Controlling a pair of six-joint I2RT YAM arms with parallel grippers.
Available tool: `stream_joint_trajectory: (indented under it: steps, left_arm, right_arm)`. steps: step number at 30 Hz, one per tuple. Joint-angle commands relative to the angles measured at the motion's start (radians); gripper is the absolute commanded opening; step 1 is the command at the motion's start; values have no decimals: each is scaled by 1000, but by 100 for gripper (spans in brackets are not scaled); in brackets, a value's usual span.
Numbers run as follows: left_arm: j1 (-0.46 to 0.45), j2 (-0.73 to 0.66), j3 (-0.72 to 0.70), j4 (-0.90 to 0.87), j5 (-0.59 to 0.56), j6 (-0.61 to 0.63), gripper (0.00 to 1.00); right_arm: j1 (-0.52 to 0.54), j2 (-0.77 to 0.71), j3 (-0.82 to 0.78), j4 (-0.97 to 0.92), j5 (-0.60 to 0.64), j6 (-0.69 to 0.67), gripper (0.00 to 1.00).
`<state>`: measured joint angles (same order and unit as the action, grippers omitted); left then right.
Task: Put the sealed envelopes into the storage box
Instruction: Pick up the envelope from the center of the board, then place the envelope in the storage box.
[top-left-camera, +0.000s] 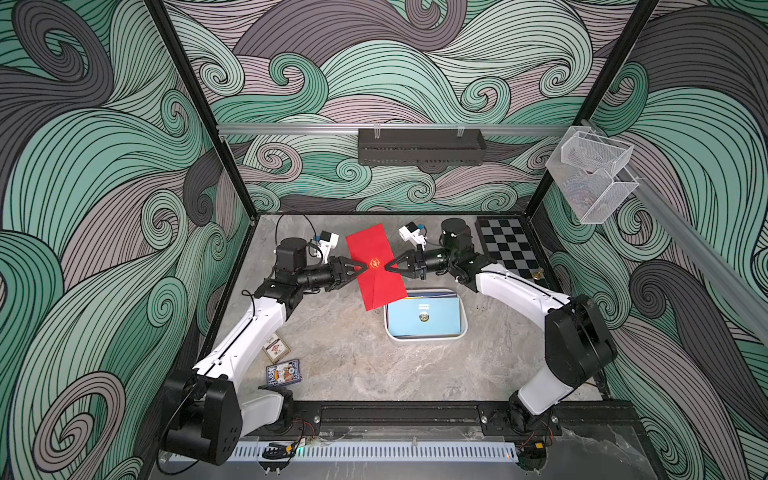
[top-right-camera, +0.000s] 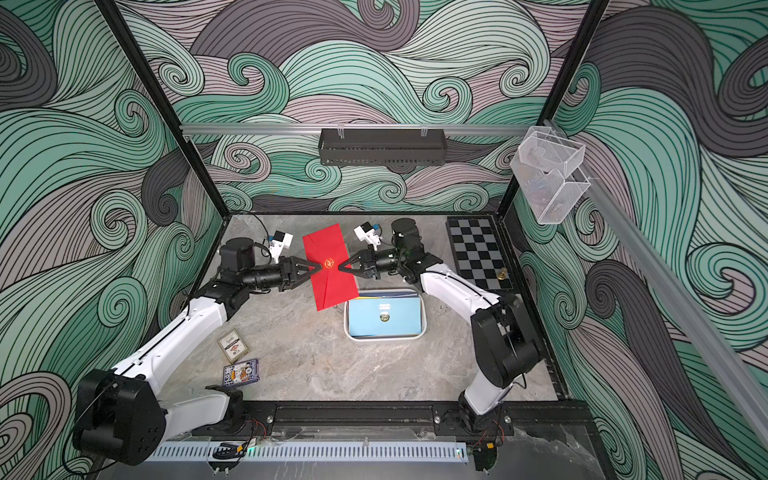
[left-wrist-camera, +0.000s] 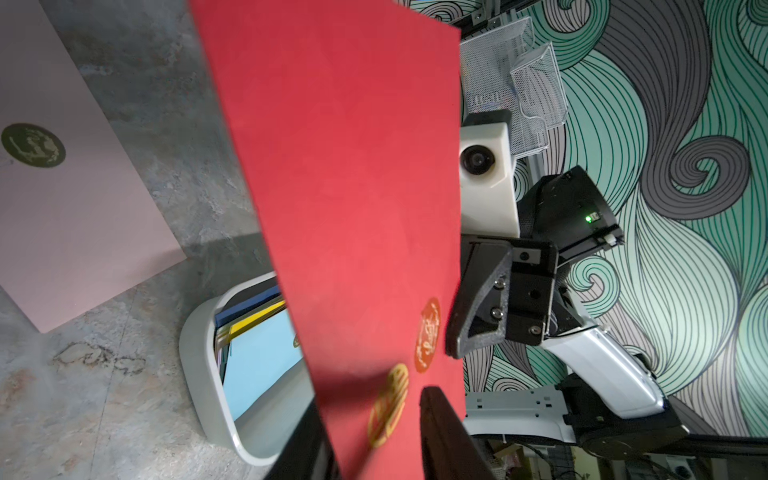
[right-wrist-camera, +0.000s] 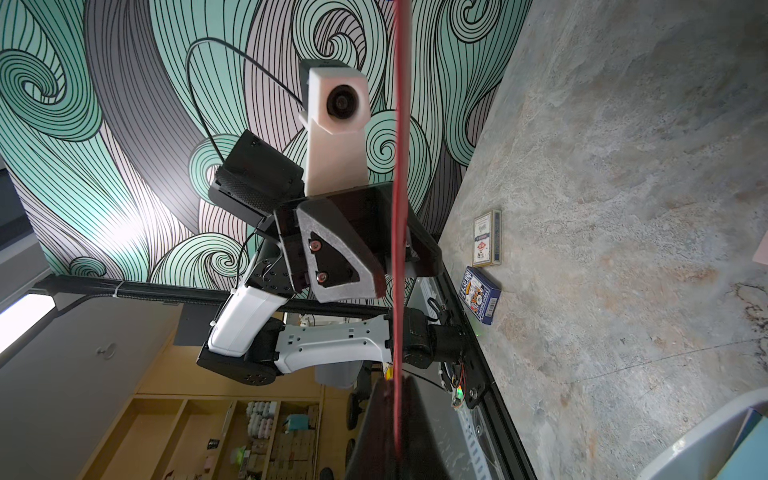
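A red envelope (top-left-camera: 370, 245) (top-right-camera: 326, 245) (left-wrist-camera: 353, 187) with gold seals hangs tilted in the air behind the storage box (top-left-camera: 426, 338) (top-right-camera: 384, 338) (left-wrist-camera: 208, 374). My right gripper (top-left-camera: 387, 266) (top-right-camera: 340, 266) (right-wrist-camera: 395, 386) is shut on one long edge. My left gripper (top-left-camera: 365, 268) (top-right-camera: 319, 266) (left-wrist-camera: 374, 424) straddles the opposite edge, one finger on each face, with a gap showing between them. In the white box a light blue envelope (top-left-camera: 424, 318) (left-wrist-camera: 262, 357) tops a stack of others. A pink envelope (left-wrist-camera: 62, 208) lies flat on the table in the left wrist view.
Two card packs (top-left-camera: 275, 347) (top-left-camera: 284, 372) lie front left beside the left arm. A chessboard (top-left-camera: 509, 249) lies at the back right. A black shelf (top-left-camera: 419, 147) hangs on the back wall, and clear mesh baskets (top-left-camera: 590, 174) on the right rail.
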<state>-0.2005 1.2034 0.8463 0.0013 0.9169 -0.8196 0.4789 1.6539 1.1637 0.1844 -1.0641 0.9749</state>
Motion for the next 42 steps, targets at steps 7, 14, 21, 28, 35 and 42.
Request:
stream_joint_trajectory:
  steps: [7,14,21,28,35,42]
  left_arm:
    - [-22,-30,43,-51,-13,32,2]
    - [-26,-15,225,-385,-147,370,0]
    - [-138,85,462,-664,-335,773,0]
    - [-343,318,789,-969,-484,1045,0]
    - [-494,588,1134,-1291,-674,1205,0]
    - [-589,772,1330,-1436,-775,1311,0]
  right_arm:
    - [12,-20,-20,-21,-7,-42,10]
    - [-117,-114,-73,-298,220,-306,53]
    - [-296,-252,-277,-351,541,-432,56]
    - [-400,-287,-385,-312,564,-451,56]
    - [-451,-298,-413,-292,555,-444,56]
    - [-460,-350,-439,-301,651,-468,56]
